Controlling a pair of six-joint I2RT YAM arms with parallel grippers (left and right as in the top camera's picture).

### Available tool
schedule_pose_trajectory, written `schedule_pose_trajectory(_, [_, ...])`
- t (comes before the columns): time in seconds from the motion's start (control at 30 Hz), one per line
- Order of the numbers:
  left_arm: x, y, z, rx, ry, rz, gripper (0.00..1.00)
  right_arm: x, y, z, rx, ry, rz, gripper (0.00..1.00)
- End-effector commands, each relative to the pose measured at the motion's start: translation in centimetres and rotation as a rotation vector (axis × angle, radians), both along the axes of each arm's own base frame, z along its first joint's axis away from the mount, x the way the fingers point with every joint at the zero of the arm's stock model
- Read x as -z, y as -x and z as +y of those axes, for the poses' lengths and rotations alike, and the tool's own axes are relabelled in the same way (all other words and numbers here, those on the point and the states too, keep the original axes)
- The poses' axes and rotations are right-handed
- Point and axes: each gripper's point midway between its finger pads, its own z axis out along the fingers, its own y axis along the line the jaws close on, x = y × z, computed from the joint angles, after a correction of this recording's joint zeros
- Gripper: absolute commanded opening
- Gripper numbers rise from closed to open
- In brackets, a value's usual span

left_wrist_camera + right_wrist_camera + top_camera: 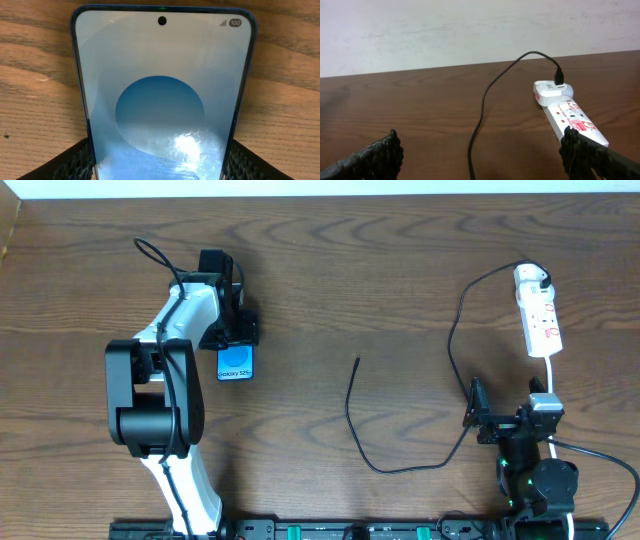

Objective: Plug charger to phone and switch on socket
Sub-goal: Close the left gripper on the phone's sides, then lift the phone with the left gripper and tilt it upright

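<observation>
The phone (235,363) lies on the wooden table at centre left, its blue screen up with a white "Galaxy S25+" band. It fills the left wrist view (160,100). My left gripper (228,332) (160,172) is shut on the phone's two long edges. The charger (352,405) is a thin black cable; its free tip lies loose mid-table, and its other end enters a white plug (552,92) on the socket (540,320) (572,117) at far right. My right gripper (510,408) (480,160) is open and empty, with the cable (480,115) between its fingers on the table.
The socket's white cord (551,375) runs down toward the right arm's base. A pale wall or edge borders the table's far side (470,30).
</observation>
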Motion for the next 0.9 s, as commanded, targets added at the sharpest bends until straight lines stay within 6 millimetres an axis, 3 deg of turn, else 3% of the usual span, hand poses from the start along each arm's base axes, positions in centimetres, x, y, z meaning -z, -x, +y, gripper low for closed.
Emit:
schedule_pose_trajectory(0.0, [1.2, 0.9, -0.1, 0.002, 0.007, 0.041, 0.07, 0.0, 0.0, 0.0, 0.002, -0.01, 0.0, 0.99])
schedule_pose_trajectory(0.2, [0.0, 0.7, 0.0, 0.027, 0.002, 0.027, 0.08, 0.0, 0.0, 0.0, 0.002, -0.01, 0.0, 0.99])
schedule_pose_trajectory(0.87, [-6.8, -0.3, 0.1, 0.021, -0.002, -0.124, 0.07, 0.0, 0.0, 0.0, 0.002, -0.01, 0.0, 0.99])
